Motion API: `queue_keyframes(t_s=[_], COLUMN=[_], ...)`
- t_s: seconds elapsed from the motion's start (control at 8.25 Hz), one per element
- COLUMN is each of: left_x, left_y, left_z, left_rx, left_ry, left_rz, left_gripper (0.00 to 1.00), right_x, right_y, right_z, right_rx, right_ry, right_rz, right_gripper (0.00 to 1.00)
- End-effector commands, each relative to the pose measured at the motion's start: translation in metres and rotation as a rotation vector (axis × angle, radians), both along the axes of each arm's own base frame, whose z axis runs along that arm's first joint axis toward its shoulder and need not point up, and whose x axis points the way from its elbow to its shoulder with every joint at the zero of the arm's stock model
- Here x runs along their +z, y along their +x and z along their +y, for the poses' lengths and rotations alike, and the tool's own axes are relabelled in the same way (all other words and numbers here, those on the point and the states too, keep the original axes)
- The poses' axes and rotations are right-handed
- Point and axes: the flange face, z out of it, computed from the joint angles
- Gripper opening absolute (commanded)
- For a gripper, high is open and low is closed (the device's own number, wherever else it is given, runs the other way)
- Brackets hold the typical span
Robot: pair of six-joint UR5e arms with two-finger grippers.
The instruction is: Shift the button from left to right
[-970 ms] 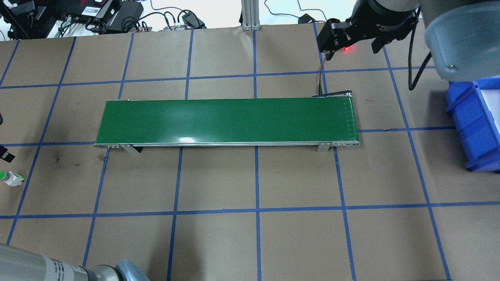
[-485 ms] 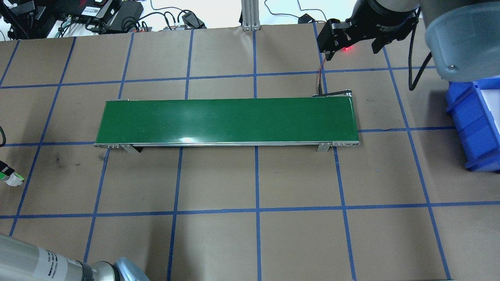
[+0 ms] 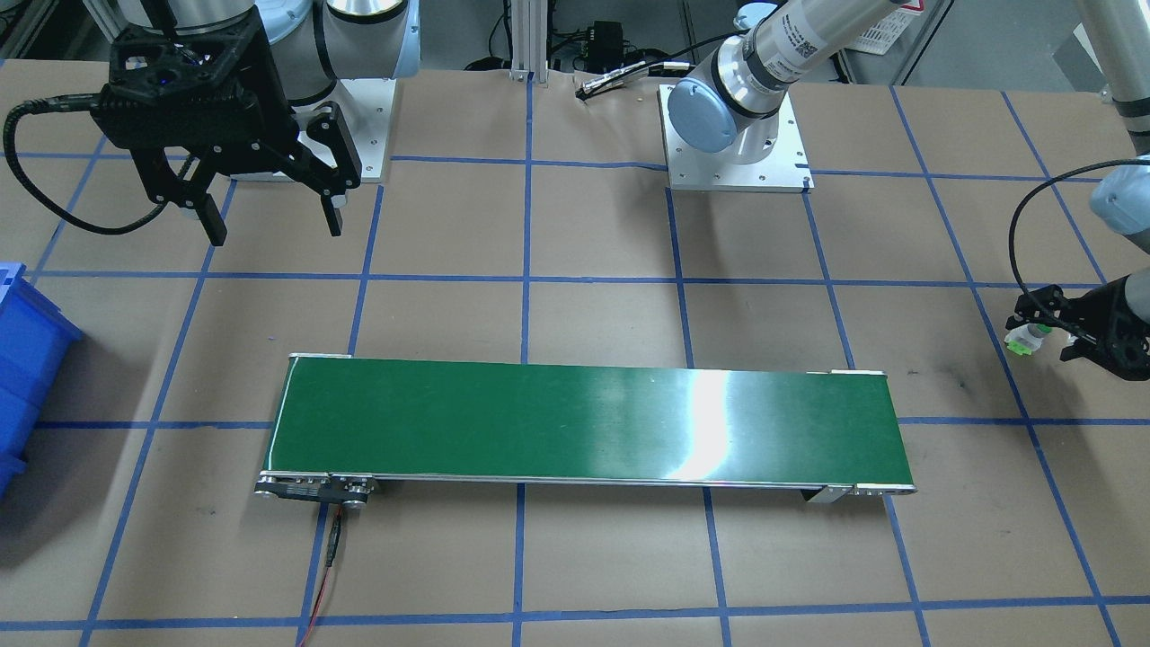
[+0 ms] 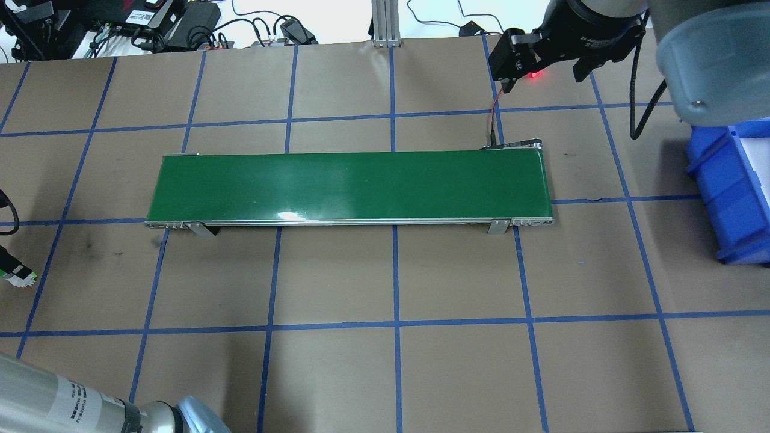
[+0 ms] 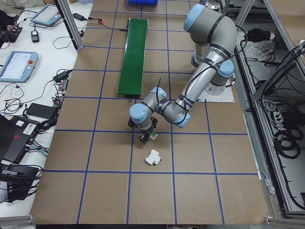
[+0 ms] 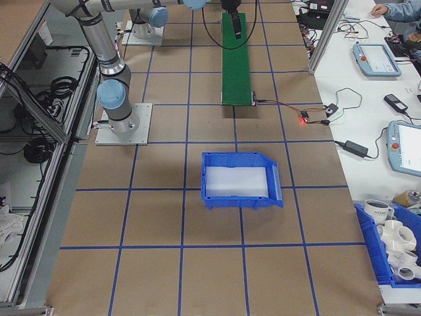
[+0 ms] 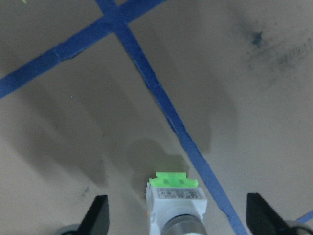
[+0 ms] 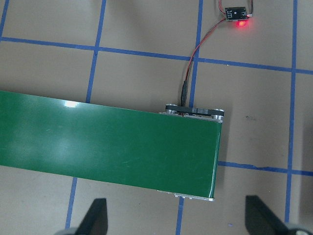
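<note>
The button (image 7: 175, 197), with a white-grey body and a lime-green base, lies on its side on the brown table at the robot's far left. Its base also shows at the overhead view's edge (image 4: 25, 277) and in the front view (image 3: 1022, 341). My left gripper (image 7: 178, 218) is low over it and open. One finger (image 7: 97, 217) stands on each side of the button, well apart from it, and its cap is hidden under the gripper. My right gripper (image 3: 269, 214) hangs open high above the right end of the green conveyor belt (image 4: 349, 186).
A white boxy block (image 5: 153, 157) lies on the table near the button. A blue bin (image 6: 240, 179) stands at the robot's right. A small board with a red light (image 8: 236, 13) is wired to the conveyor's right end. Blue tape lines grid the table.
My left gripper has moved over the button, which lay uncovered a second ago; its cap is now hidden. The right arm and the conveyor have not moved.
</note>
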Motion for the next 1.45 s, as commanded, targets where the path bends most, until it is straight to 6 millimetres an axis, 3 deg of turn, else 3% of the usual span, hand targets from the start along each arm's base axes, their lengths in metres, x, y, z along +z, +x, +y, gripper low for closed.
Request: queue_keyframes(t_s=[0.0,0.24,0.36,0.61,0.73,0.97,1.09,1.33], left_x=[-0.016,-0.02,-0.019,-0.016,-0.013,0.013,0.033,0.098], left_y=[-0.003,-0.005,-0.004,0.0,0.002,0.004,0.0,-0.029], left_z=[0.01,0.013,0.013,0.011,0.014,0.016,0.019,0.015], left_rx=[0.001,0.002,-0.001,-0.04,-0.043,-0.043,-0.042,-0.022], left_ry=[0.035,0.041,0.039,0.024,0.049,0.057,0.063,-0.009], left_rz=[0.018,0.025,0.023,-0.005,-0.031,-0.071,-0.087,-0.139], left_gripper=[1.0,1.0,0.72,0.0,0.0,0.0,0.0,0.0], right_x=[0.0,0.0,0.001,0.001,0.0,0.0,0.0,0.0], right_y=[0.001,0.001,0.0,0.0,0.0,0.001,0.0,0.001], right_z=[0.0,0.001,0.001,0.001,0.002,0.002,0.002,0.002], right_rx=[0.002,0.003,0.001,0.001,0.001,0.001,0.002,0.003], right_ry=[0.001,0.001,-0.001,0.001,0.002,0.002,0.002,0.002], right_rz=[-0.001,0.001,0.001,0.002,0.002,0.001,0.0,0.0], right_gripper=[1.0,1.0,1.0,1.0,1.0,1.0,1.0,1.0])
